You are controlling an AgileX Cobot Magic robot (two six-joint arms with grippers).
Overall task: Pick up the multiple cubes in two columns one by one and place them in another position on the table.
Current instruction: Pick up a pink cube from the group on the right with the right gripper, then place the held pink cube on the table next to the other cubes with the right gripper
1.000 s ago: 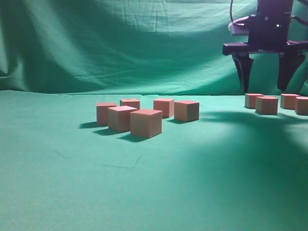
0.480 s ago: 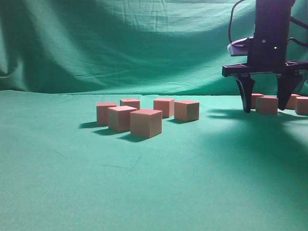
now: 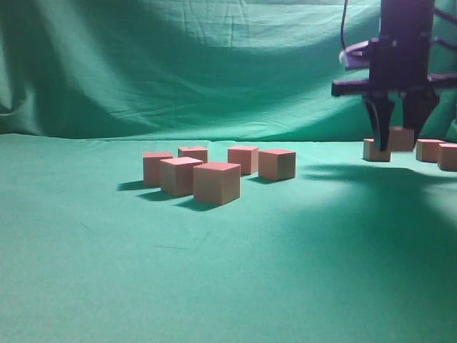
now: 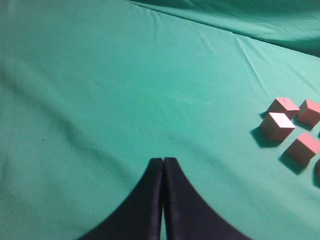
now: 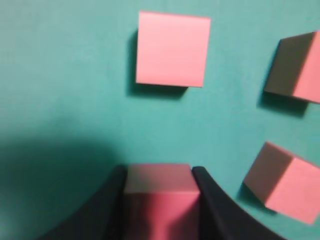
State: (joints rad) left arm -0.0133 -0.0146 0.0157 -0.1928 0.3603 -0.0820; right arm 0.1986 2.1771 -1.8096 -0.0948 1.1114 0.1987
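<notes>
The right gripper (image 3: 397,139) clenched a cube (image 5: 159,197) by two flat opposite sides, above the table (image 3: 214,271). It looked rigid and light. The left gripper (image 4: 163,165) was closed, empty.

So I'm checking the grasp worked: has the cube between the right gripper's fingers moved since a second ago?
Yes. The held cube has risen off the table, now above the neighbouring cube, clamped in the right gripper.
</notes>
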